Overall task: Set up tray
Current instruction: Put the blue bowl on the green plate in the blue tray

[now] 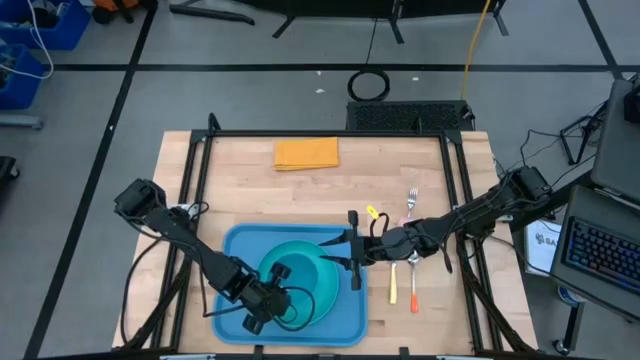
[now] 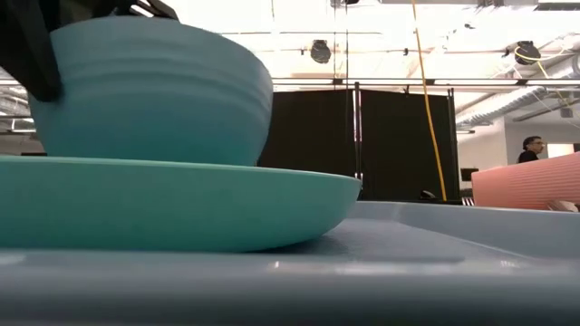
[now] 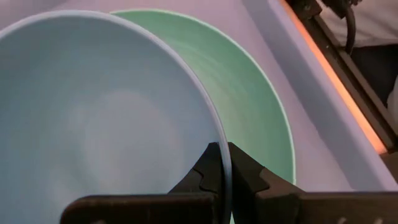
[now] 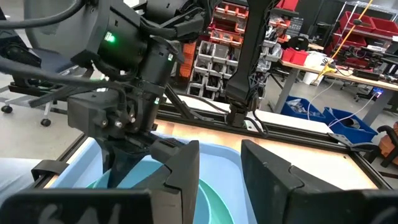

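Observation:
The blue tray [image 1: 345,310] lies at the table's near edge with a round turquoise plate [image 1: 322,280] on it. Over the plate is a light turquoise bowl [image 2: 154,91], mouth up, with my left gripper [image 1: 262,305] shut on it. In the low view the plate's rim [image 2: 181,195] hides the bowl's base, so I cannot tell whether it rests on the plate. My right gripper [image 1: 355,262] hovers level over the tray's right side, open, with nothing between its fingers [image 4: 180,174]. My left gripper pinches the bowl's rim [image 3: 219,134] on its near left side, one finger inside the bowl and one outside. The fingers [image 3: 249,180] slant down from the table's far left. The bowl stands roughly upright over the plate [image 3: 249,99].
An orange napkin [image 1: 307,153] lies at the far middle of the table. A fork and other utensils with yellow and orange handles [image 1: 412,265] lie right of the tray, under my right arm. A pink ribbed object [image 2: 530,181] shows at the low view's right. A person [image 2: 533,149] stands far behind.

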### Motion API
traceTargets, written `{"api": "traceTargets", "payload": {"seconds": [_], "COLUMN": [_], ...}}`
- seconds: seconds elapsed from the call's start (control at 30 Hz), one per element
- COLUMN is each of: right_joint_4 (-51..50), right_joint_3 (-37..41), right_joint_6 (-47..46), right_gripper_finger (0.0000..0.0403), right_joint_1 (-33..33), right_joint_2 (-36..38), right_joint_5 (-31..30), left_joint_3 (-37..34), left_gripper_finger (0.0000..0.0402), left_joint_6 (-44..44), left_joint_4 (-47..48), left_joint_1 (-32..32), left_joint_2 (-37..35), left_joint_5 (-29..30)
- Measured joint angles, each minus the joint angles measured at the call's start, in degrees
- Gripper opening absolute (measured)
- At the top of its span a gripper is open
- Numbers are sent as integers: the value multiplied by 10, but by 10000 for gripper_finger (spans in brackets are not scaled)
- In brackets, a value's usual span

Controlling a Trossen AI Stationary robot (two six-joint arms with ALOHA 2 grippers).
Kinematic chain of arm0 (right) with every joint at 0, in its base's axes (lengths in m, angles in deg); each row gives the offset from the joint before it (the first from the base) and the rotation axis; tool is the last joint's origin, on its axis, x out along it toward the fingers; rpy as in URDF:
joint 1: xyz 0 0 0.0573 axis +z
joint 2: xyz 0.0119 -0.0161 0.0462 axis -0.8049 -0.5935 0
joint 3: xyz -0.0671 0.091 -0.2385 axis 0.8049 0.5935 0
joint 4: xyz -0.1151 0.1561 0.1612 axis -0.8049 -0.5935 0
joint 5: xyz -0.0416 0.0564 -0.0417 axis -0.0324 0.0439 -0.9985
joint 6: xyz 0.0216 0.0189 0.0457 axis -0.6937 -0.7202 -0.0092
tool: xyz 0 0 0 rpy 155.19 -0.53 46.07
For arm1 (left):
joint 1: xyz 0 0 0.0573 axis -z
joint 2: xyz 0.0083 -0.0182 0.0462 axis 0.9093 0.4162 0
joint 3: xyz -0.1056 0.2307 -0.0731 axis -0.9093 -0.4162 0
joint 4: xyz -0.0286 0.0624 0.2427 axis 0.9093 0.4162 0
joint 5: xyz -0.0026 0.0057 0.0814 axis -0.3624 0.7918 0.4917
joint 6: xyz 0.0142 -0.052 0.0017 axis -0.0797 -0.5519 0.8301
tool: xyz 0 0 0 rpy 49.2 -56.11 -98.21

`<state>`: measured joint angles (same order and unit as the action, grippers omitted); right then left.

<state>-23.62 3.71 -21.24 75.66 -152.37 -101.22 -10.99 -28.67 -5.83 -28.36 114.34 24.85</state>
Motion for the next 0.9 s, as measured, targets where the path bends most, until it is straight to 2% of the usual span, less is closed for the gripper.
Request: {"api": "traceTargets", "payload": {"seconds": [0.9], "right_joint_4": [-1], "right_joint_3": [0], "right_joint_6": [0], "right_gripper_finger": [112], "right_joint_1": [0], "right_joint_2": [0], "right_joint_5": [0], "left_joint_3": [0], "left_gripper_finger": [27], "left_joint_6": [-15], "left_joint_4": [-2], "left_joint_1": [-2], "left_joint_2": [14], "left_joint_5": [-11]}}
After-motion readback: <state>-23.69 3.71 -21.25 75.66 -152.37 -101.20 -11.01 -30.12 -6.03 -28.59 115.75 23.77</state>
